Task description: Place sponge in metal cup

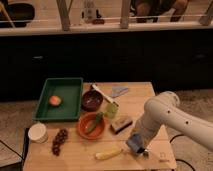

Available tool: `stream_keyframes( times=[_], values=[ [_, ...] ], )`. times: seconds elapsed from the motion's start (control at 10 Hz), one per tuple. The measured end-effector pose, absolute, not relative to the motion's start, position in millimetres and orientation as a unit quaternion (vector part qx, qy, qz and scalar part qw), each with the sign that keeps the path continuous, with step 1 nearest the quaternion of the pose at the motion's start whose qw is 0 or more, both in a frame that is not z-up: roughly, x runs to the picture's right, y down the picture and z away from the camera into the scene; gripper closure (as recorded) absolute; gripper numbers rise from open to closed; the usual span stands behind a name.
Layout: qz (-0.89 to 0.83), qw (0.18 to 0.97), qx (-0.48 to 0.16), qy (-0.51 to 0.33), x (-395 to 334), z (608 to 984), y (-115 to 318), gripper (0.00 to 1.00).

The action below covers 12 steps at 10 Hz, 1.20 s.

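Observation:
The sponge (121, 123), a block with a tan top and dark side, lies on the wooden table (150, 100) right of the orange bowl. My gripper (138, 147) is at the end of the white arm (165, 117), well above the table. The sponge lies a short way behind and to the left of the gripper, apart from it.
A green tray (67, 85) holds an orange fruit (55, 100) at the back left. A dark bowl (92, 100), an orange bowl (91, 127), a pale green object (112, 109), a white cup (37, 132), grapes (59, 141) and a yellow object (108, 153) share the table. A counter wall stands behind.

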<state>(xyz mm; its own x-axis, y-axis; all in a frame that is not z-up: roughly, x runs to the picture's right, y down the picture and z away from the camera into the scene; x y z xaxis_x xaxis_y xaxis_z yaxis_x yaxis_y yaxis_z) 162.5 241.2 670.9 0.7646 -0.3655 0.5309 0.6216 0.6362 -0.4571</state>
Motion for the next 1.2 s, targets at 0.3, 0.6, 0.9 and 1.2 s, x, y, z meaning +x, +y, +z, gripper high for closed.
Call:
stream_keyframes(
  times=[0.3,0.6,0.9,1.2],
  values=[
    [-0.277,0.882,-0.327,-0.198,165,674,244,0.20],
    [-0.272,0.882,-0.331,-0.196,171,678,243,0.20],
    [-0.266,0.883,-0.333,-0.196,175,684,240,0.20],
    [-0.263,0.883,-0.337,-0.195,175,690,236,0.20]
  ],
)
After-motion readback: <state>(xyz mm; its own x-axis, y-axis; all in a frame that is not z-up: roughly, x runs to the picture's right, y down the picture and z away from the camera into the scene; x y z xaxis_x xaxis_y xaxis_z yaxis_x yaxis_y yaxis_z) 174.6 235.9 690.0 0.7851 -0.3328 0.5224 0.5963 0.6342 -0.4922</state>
